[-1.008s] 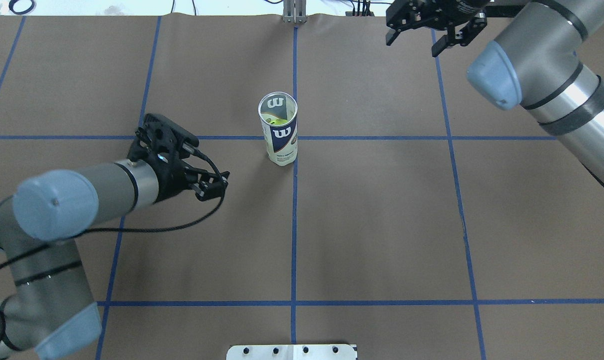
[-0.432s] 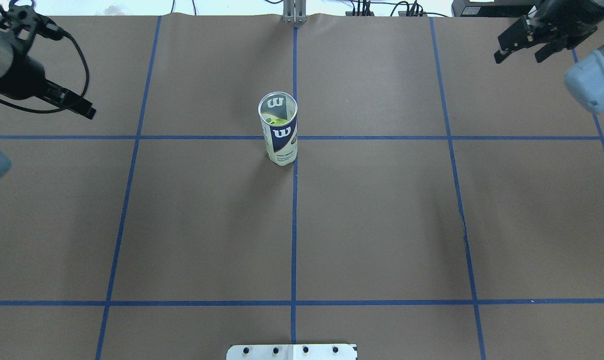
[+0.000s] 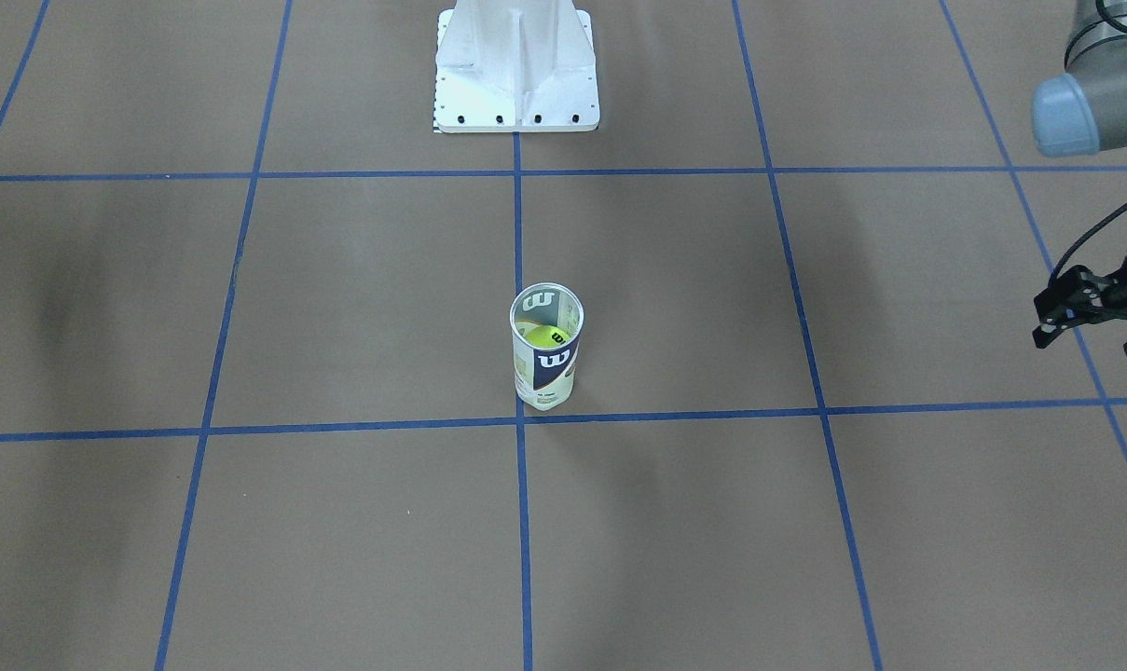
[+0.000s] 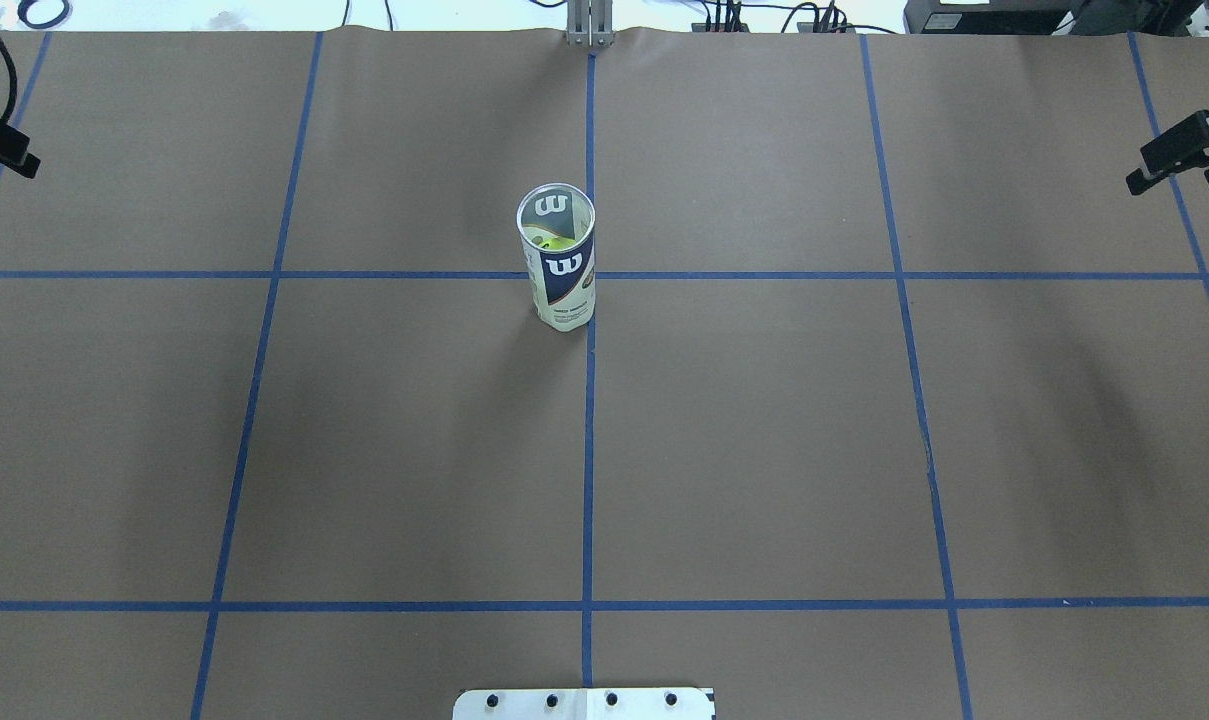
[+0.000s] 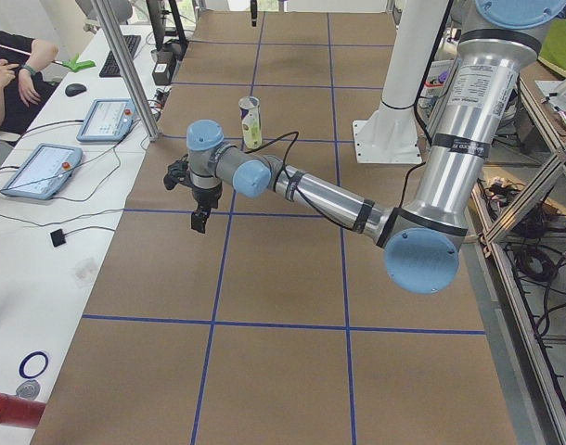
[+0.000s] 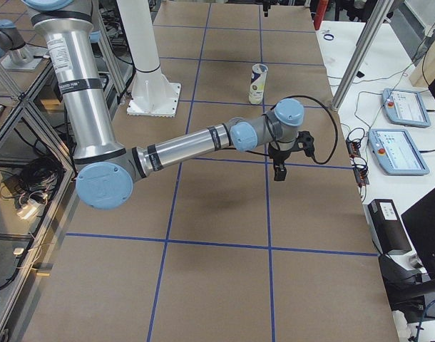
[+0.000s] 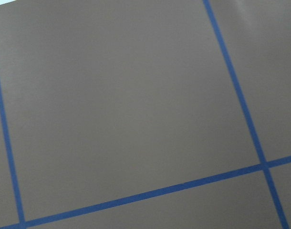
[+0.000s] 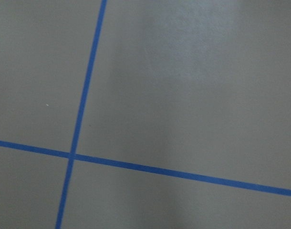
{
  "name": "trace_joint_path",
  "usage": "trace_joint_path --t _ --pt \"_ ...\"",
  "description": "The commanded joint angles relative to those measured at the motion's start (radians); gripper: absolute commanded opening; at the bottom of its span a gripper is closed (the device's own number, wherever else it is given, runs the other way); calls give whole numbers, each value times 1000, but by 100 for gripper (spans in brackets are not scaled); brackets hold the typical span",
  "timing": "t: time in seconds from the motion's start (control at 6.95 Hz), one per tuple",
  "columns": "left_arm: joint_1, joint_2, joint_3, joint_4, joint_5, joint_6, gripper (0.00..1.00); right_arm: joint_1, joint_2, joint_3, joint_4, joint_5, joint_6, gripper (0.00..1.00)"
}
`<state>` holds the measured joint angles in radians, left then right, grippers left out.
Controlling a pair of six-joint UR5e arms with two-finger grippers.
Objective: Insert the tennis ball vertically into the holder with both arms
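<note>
The holder (image 4: 562,268), a clear tube with a navy-and-white label, stands upright and alone at the middle of the table, seen also from the front (image 3: 545,362). A yellow-green tennis ball (image 3: 550,336) sits inside it below the rim. My left gripper (image 3: 1086,343) hangs open and empty far out at the table's left side; overhead only one fingertip (image 4: 6,155) shows at the edge. My right gripper (image 4: 1172,180) is open and empty at the far right edge. Both wrist views show only brown paper and blue tape.
The white metal base (image 3: 516,89) stands at the robot's side of the table. Blue tape lines grid the brown paper. Beyond the table's far edge a side bench holds tablets (image 5: 42,170), and a person's arm (image 5: 14,79) rests there.
Both arms have swung outward, away from the holder: the left gripper from beside the tube to the far left edge, the right one to the far right edge. The holder has not moved.
</note>
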<state>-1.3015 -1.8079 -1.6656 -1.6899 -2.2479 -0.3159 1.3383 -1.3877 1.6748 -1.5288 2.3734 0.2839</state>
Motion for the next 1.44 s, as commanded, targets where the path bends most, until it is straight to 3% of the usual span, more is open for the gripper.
trace_joint_path --t 0.0,0.14,0.43,0.86,1.3 --pt "-120 80 44 27 -141 11 100 80 -91 -39 13 -16 -18 100" --pt "-152 147 65 29 -156 123 100 114 -158 -8 16 -14 -22 100" --pt "-240 148 144 32 -160 326 100 188 -240 23 7 -2 -148 100" --pt "-237 134 145 33 -153 324 100 240 -286 14 -2 4 -233 100" --pt "-239 119 149 33 -153 313 100 263 -316 57 -82 41 -218 100"
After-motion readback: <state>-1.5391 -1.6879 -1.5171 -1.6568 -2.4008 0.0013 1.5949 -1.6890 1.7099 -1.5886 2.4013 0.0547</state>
